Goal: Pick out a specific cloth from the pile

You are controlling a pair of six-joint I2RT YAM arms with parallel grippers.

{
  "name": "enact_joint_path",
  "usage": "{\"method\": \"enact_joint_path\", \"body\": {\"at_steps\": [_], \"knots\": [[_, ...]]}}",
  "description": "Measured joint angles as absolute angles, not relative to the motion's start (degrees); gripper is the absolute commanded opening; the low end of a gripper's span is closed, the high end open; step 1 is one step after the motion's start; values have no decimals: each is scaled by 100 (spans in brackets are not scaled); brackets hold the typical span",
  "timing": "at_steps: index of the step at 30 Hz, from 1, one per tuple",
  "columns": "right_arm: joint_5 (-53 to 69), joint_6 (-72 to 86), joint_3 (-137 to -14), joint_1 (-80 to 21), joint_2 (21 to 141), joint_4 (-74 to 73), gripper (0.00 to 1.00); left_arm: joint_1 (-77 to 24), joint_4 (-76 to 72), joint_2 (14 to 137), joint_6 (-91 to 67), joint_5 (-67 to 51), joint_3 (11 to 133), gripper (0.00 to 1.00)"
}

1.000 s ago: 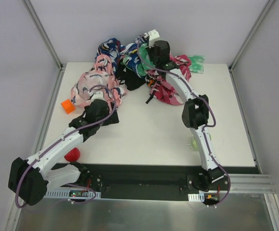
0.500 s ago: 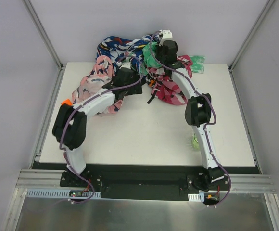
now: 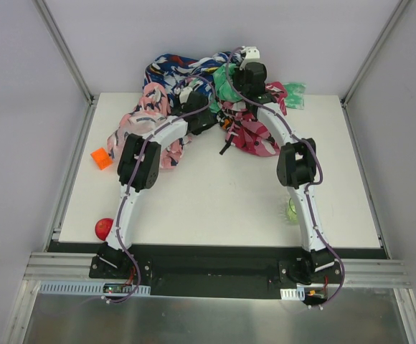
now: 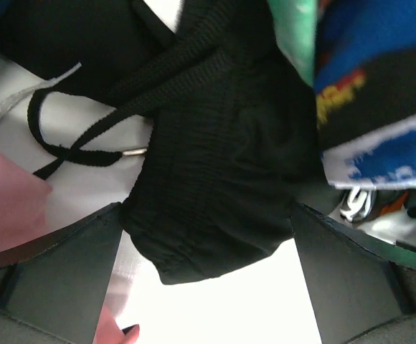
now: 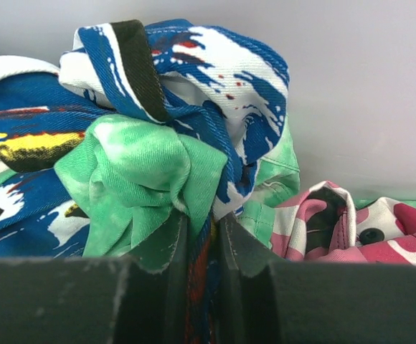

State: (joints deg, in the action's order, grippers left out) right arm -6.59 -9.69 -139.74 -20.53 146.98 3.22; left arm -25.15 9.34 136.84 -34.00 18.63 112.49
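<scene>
Black cloth (image 4: 215, 186) is found but not yet taken, as far as I can see. It lies at the near edge of the pile (image 3: 172, 72), at the far end of the table (image 3: 229, 193). The wrist view shows it sitting squarely between the fingers of the left gripper (image 4: 206, 215), whose jaws are spread wide on either side and not closed on it. Its drawstring (image 4: 72, 143) loops out over the bare table to one side.

The right gripper (image 5: 202, 236) is pressed together, pinching a bunch of green and blue fabric (image 5: 143, 172) and holding it up above the heap, which looks to be what uncovers the black one. I judge that closing on the cloth, drawing it clear and setting it apart are all left to do.

The pile is crowded up against the back wall, with little room behind it. The near half of the table between the two arms is open. An orange block (image 3: 101, 158) and a red ball (image 3: 105, 228) sit toward the left edge, well apart from the pile.
</scene>
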Motion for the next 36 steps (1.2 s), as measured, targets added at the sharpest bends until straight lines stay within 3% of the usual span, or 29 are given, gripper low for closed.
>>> {"method": "enact_joint_path", "body": {"at_steps": [4,9,13,16,17,25,36], "knots": [[-655,-899,-13782,-2045,14628,460,0,-2311,1044,13828,-4003,1577,11441,94],[-615,-819,-13504,-2029,14494,611,0,-2060,1050,14066,-4729,1011,11686,77],[-550,-751,-13266,-2003,14365,690,0,-1933,1013,14339,-5089,504,12062,44],[-526,-731,-13161,-1990,14315,740,0,-1914,1020,14501,-5186,196,12228,8],[-523,-722,-13126,-1990,14298,753,0,-1914,1028,14523,-5186,80,12261,0],[-521,-703,-13115,-1975,14261,672,0,-1927,1227,14046,-4244,-1094,12265,0],[-563,-578,-13533,-1887,14422,121,1,-2106,1562,10892,-2849,-3240,12025,0]]}}
